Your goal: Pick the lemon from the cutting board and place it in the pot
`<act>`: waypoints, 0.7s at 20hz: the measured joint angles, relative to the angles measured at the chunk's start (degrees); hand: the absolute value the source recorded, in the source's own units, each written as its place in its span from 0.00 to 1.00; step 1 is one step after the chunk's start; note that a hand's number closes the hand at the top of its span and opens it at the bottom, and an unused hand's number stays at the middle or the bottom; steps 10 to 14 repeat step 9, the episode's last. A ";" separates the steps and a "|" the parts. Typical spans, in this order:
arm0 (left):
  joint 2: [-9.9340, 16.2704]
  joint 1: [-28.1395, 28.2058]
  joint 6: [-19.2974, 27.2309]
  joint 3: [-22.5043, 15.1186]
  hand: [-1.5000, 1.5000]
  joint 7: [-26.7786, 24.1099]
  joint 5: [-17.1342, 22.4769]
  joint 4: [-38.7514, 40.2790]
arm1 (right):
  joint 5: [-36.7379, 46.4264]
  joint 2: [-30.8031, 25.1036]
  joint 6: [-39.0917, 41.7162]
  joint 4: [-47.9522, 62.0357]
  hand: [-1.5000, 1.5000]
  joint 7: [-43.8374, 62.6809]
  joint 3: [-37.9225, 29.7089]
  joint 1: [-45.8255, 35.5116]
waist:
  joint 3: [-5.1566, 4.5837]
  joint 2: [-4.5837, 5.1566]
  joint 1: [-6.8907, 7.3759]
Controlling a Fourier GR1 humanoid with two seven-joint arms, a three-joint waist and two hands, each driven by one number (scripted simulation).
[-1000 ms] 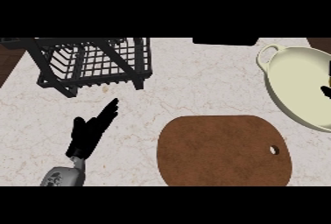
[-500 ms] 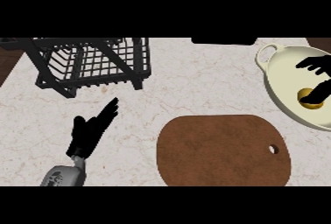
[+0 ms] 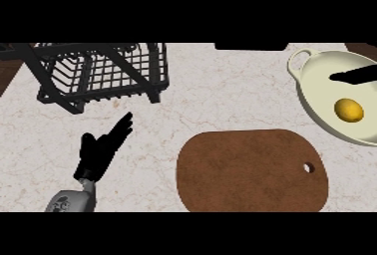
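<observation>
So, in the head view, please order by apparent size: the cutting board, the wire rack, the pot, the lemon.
1. Cutting board and wire rack: they look alike, so I leave them unranked.
2. Pot, cut off by the view's right edge, so unsure.
3. Lemon, clearly the smallest, lying inside the pot.

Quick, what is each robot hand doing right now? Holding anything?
Left robot hand: open, fingers straight, holding nothing.
Right robot hand: only a dark part shows over the pot; open or shut cannot be told.
</observation>
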 measured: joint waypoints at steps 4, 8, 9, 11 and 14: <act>-0.31 -0.07 0.25 0.00 0.50 -0.11 -0.10 0.10 | -5.72 -4.08 -1.60 0.34 0.00 -1.48 -6.56 0.13 | -0.01 0.14 -0.04; 0.09 0.03 -0.37 0.22 0.50 -0.27 0.19 -0.08 | -10.34 -8.14 -0.52 1.07 0.00 -4.71 -11.81 2.22 | -0.01 0.21 0.06; 0.29 0.34 -0.68 0.31 0.50 -0.58 0.29 -0.03 | -11.40 -9.49 0.30 1.19 0.00 -5.32 -12.98 2.66 | 0.00 0.22 0.06; 0.29 0.34 -0.68 0.31 0.50 -0.58 0.29 -0.03 | -11.40 -9.49 0.30 1.19 0.00 -5.32 -12.98 2.66 | 0.00 0.22 0.06; 0.29 0.34 -0.68 0.31 0.50 -0.58 0.29 -0.03 | -11.40 -9.49 0.30 1.19 0.00 -5.32 -12.98 2.66 | 0.00 0.22 0.06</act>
